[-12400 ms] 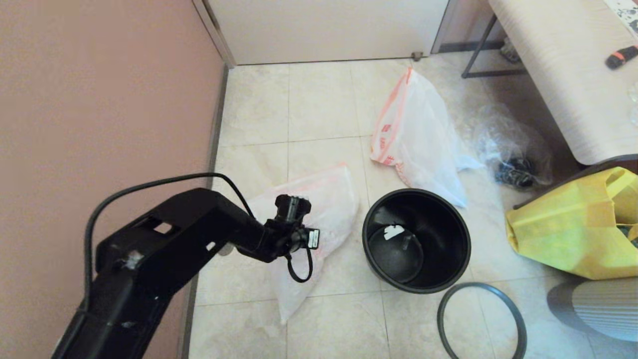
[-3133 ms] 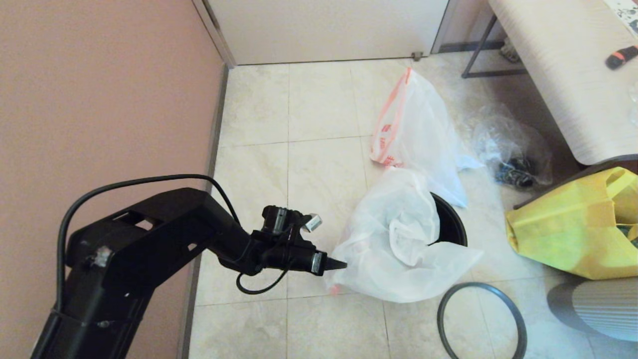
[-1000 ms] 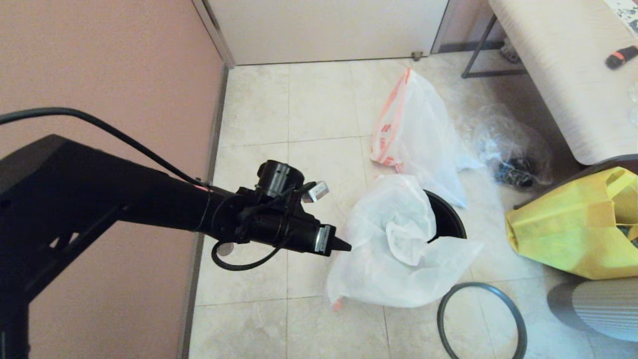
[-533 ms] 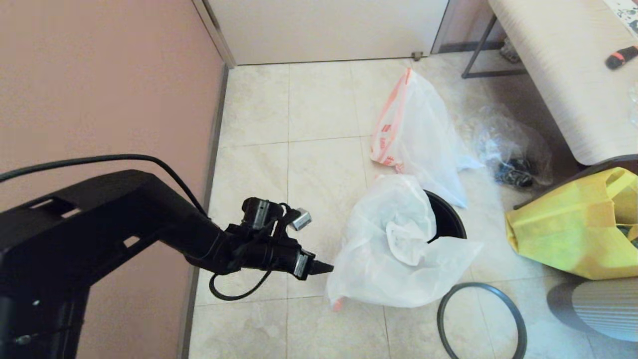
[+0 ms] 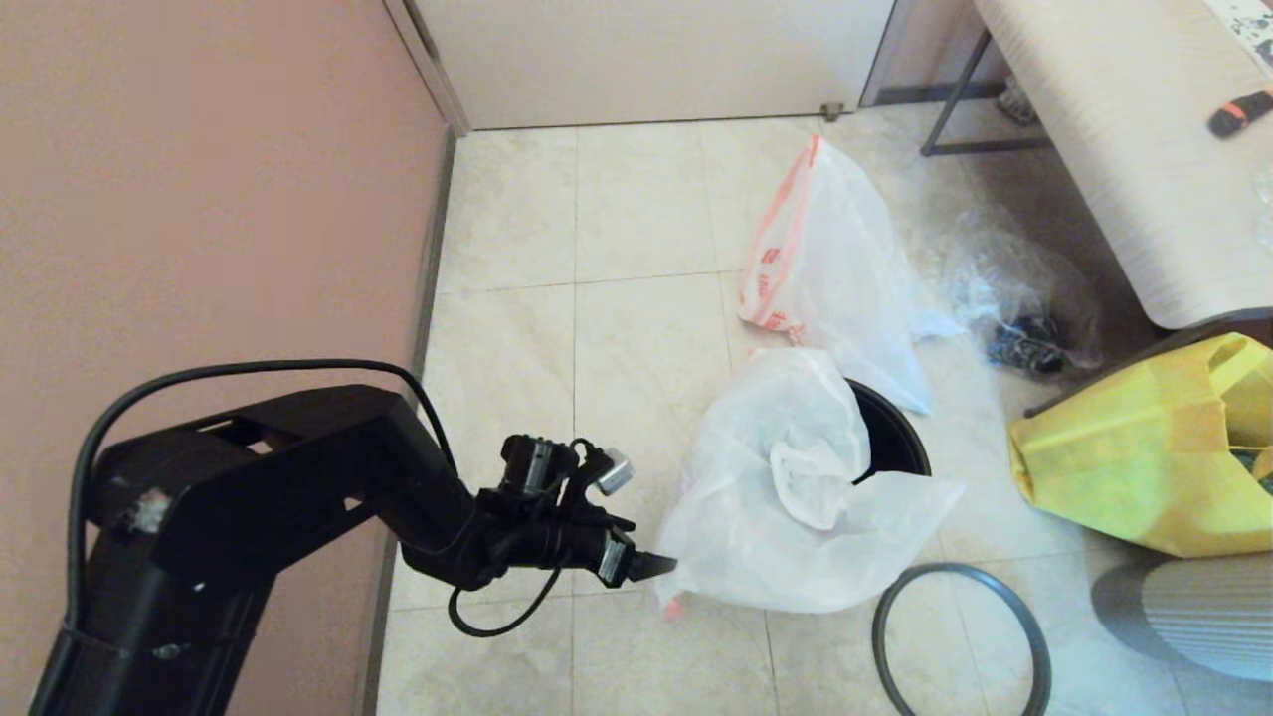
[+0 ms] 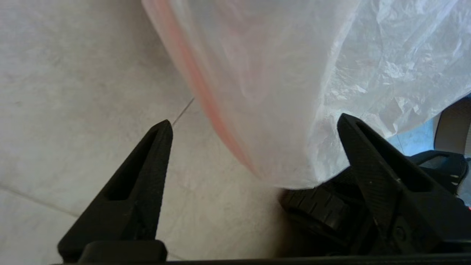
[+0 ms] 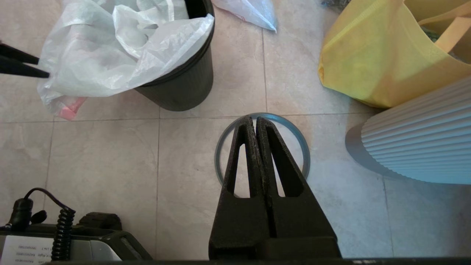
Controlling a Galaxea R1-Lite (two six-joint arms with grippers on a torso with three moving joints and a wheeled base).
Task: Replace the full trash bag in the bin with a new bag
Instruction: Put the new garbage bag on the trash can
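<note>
The new bag [image 5: 796,487], thin and white with a pink edge, is draped over the black bin [image 5: 900,443], covering most of its mouth and hanging down its left side. My left gripper [image 5: 656,567] is open at the bag's lower left edge; in the left wrist view the bag [image 6: 294,73] hangs just ahead of the gripper [image 6: 254,120], ungripped. The full trash bag [image 5: 825,259] lies on the floor behind the bin. My right gripper [image 7: 254,119] is shut on nothing, above the grey rim ring [image 7: 298,140], which lies on the floor [image 5: 960,636] near the bin [image 7: 184,88].
A yellow tote [image 5: 1144,457] and a white ribbed object [image 5: 1193,617] stand at the right. A clear bag with dark items [image 5: 1024,298] lies under the table [image 5: 1124,129]. A pink wall [image 5: 199,199] runs along the left.
My left gripper has opened and moved up and across, toward the bag's bottom left edge. The bag is now draped over the bin. The right gripper has not moved.
</note>
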